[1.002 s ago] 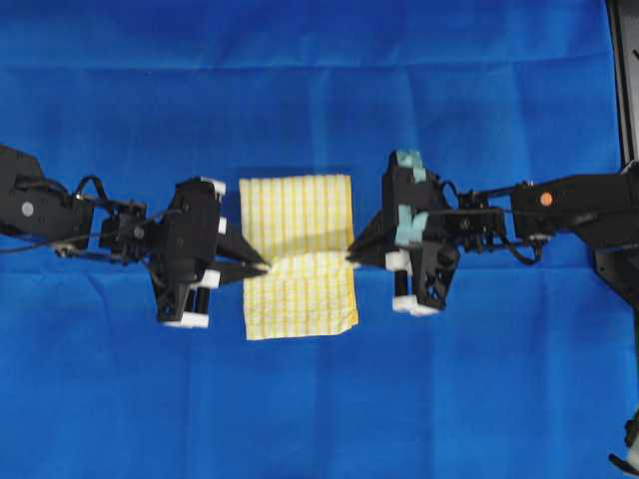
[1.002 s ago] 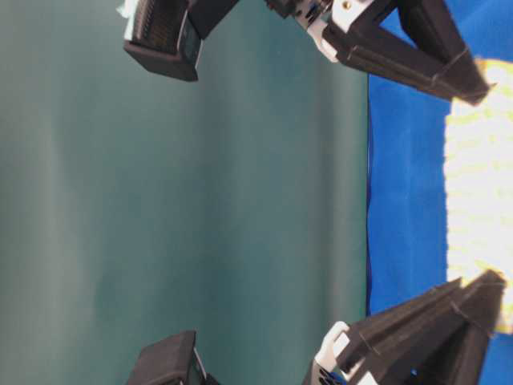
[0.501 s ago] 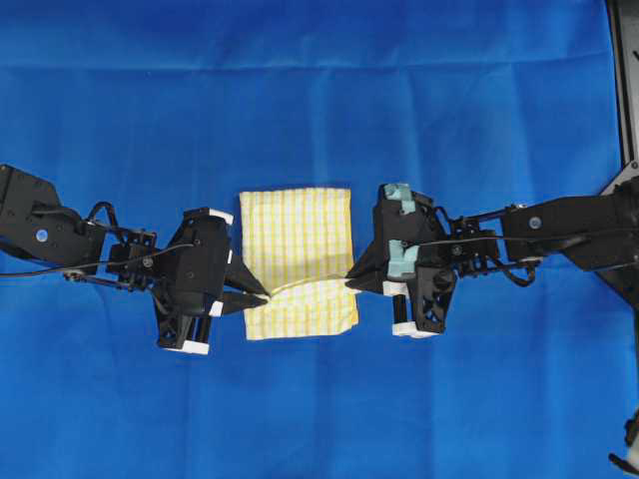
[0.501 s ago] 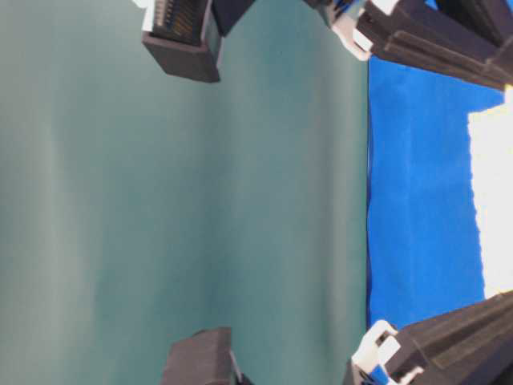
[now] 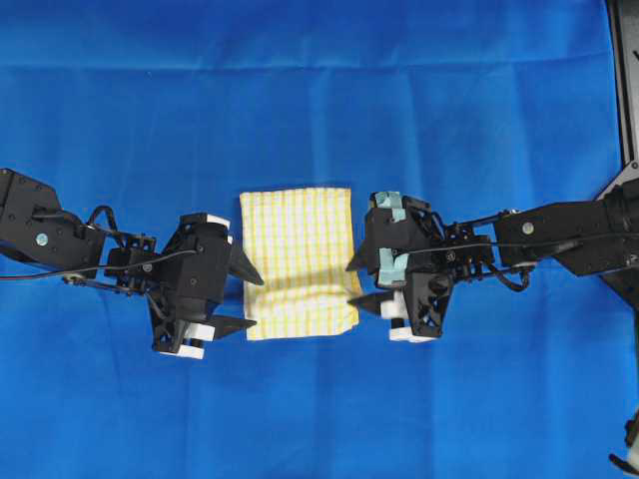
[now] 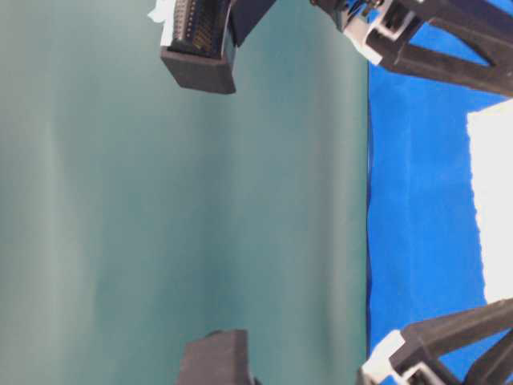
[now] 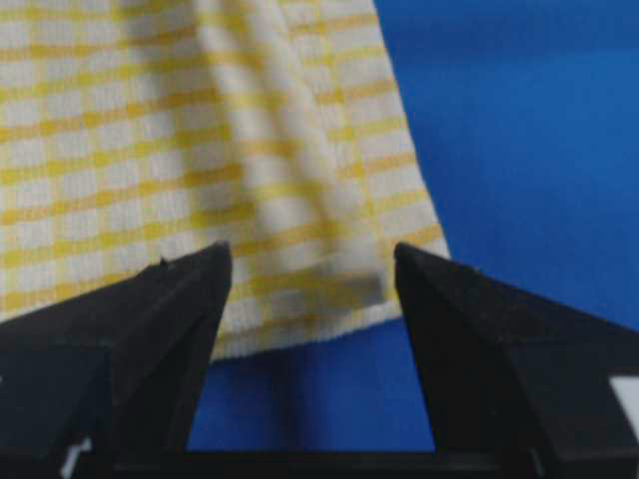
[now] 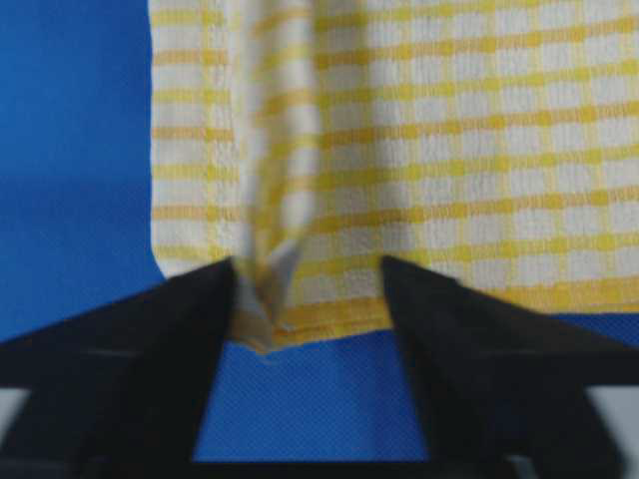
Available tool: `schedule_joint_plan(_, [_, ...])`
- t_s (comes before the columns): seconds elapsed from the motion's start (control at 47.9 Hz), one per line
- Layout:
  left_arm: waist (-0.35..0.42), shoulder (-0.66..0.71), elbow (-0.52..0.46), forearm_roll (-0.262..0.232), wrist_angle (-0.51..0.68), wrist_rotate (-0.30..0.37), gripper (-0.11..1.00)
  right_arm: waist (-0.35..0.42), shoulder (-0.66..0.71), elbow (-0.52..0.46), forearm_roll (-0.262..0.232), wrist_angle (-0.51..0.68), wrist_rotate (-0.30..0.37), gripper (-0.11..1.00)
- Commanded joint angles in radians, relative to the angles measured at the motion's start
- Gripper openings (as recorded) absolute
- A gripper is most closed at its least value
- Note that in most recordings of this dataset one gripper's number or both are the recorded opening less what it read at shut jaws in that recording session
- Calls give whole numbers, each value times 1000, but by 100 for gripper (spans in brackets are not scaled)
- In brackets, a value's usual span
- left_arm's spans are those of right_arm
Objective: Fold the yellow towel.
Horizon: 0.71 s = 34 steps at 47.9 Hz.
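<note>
The yellow towel [image 5: 300, 261], checked yellow and white, lies on the blue cloth [image 5: 319, 100] at mid-table. My left gripper [image 5: 258, 301] stands open at the towel's left edge, near its lower corner. In the left wrist view the gripper [image 7: 311, 249] straddles the towel [image 7: 200, 130] hem without pinching it. My right gripper [image 5: 351, 284] is open at the towel's right edge. In the right wrist view the gripper [image 8: 308, 261] frames the towel [image 8: 449, 130] hem, and a loose corner [image 8: 268, 289] sticks up beside one finger.
The blue cloth covers the whole table. A black frame [image 5: 624, 80] runs down the far right edge. The table-level view is turned sideways and shows a green backdrop [image 6: 160, 200], the cloth edge and the washed-out towel [image 6: 493, 200].
Both grippers were shut on the towel's lifted edge, carried it toward the near side, then opened. The raised fold is still dropping onto the towel.
</note>
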Motion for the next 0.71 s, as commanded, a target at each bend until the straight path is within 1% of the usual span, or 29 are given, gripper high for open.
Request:
schedule_joint_plan(0.0, [-2,-72,-6,3,41,3,55,9,-54,-21,3,9,0,72])
schedule_joint_plan(0.042, [-2,-101,-5,3,72,2,53,9,-78,-18,2,21,-2,73])
schedule_joint_plan(0.146, [-2,-186,12,2,140,2,50,9,-155,-8,-2,71,-6,69])
schedule_joint_plan(0.251, [-2,-273,43,3,169,5,49,9,-230,8,-9,109,-9,68])
schedule_joint_plan(0.459, [-2,-486,155,5,167,5,49,0,-399,80,-44,173,-11,68])
schedule_joint_plan(0.606, [-2,-660,250,5,138,0,49,-14,-541,155,-61,184,-11,68])
schedule_joint_plan(0.689, [-2,-741,287,5,137,3,49,-17,-626,190,-72,196,-11,68])
